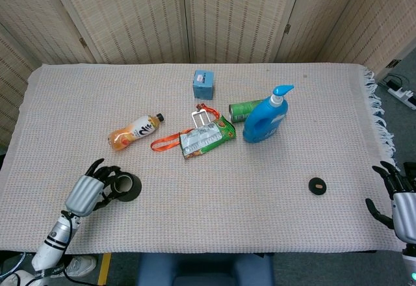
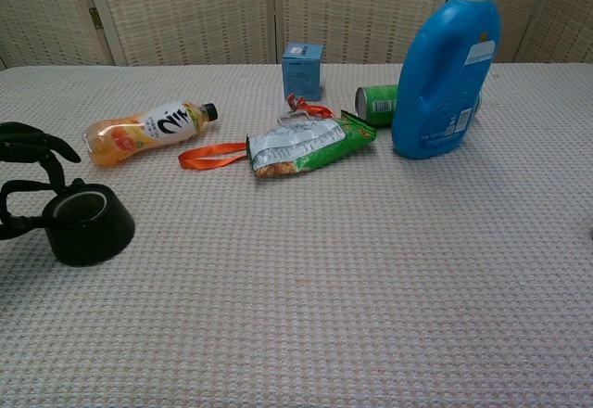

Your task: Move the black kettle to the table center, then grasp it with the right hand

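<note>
The black kettle [image 1: 126, 186] stands lidless near the table's front left; in the chest view the kettle [image 2: 90, 228] shows its loop handle pointing left. My left hand [image 1: 87, 193] is right beside that handle, fingers [image 2: 35, 143] spread and arched above it; I cannot tell whether they touch it. Nothing is gripped. My right hand [image 1: 398, 199] hovers past the table's front right corner with fingers apart, holding nothing. It does not show in the chest view.
A small black lid [image 1: 316, 186] lies front right. Mid-table are an orange drink bottle [image 1: 134, 131], a snack bag [image 1: 207, 136] with an orange strap, a green can [image 1: 242, 111], a blue detergent bottle [image 1: 266, 117] and a blue box [image 1: 203, 84].
</note>
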You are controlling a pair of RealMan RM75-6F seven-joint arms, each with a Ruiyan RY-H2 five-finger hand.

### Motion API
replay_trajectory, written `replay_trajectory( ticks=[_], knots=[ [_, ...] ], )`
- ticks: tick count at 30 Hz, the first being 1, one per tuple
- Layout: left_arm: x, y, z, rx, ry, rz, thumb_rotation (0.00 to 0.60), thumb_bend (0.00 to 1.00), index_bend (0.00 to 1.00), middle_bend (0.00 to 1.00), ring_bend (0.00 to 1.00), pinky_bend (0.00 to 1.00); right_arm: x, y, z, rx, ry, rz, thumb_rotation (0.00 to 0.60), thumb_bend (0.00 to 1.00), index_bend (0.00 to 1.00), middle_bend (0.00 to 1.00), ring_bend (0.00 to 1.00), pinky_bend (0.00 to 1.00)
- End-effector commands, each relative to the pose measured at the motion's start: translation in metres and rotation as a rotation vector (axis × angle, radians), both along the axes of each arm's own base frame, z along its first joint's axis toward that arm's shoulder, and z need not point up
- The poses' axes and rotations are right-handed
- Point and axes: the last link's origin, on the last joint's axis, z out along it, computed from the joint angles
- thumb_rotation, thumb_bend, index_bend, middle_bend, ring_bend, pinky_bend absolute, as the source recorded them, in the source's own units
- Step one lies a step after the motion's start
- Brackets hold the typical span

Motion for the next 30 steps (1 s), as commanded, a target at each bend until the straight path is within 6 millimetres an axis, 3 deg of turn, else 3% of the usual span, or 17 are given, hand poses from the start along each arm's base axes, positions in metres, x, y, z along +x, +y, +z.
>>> replay_trajectory(
  ticks=[1,10,16,23,30],
  knots=[
    [0.004,0.002,-0.002,0.000,-0.006,-0.015,0.600,0.39,0.49,0.22,0.25,0.10,0.000,0.000,0.000,-0.001,-0.001,-0.001,0.600,0.31,0.19,0.18,0.30,0.27],
    [0.015,0.010,-0.006,-0.004,0.002,-0.052,0.600,0.49,0.59,0.27,0.28,0.11,-0.003,0.001,0.001,-0.003,-0.010,-0.006,0.600,0.31,0.19,0.18,0.30,0.27],
    [0.031,0.019,-0.006,-0.002,0.005,-0.117,0.600,0.49,0.63,0.32,0.32,0.12,-0.004,0.002,0.001,-0.006,-0.012,-0.008,0.600,0.31,0.19,0.18,0.29,0.27],
    [0.064,0.034,-0.008,-0.003,0.005,-0.225,0.600,0.49,0.63,0.36,0.36,0.14,-0.004,0.004,0.001,-0.005,-0.014,-0.010,0.600,0.31,0.19,0.18,0.30,0.27],
    [0.109,0.044,-0.018,-0.026,-0.004,-0.360,0.600,0.49,0.63,0.37,0.38,0.14,-0.006,0.007,0.001,-0.010,-0.015,-0.017,0.600,0.31,0.19,0.18,0.30,0.27]
  ],
)
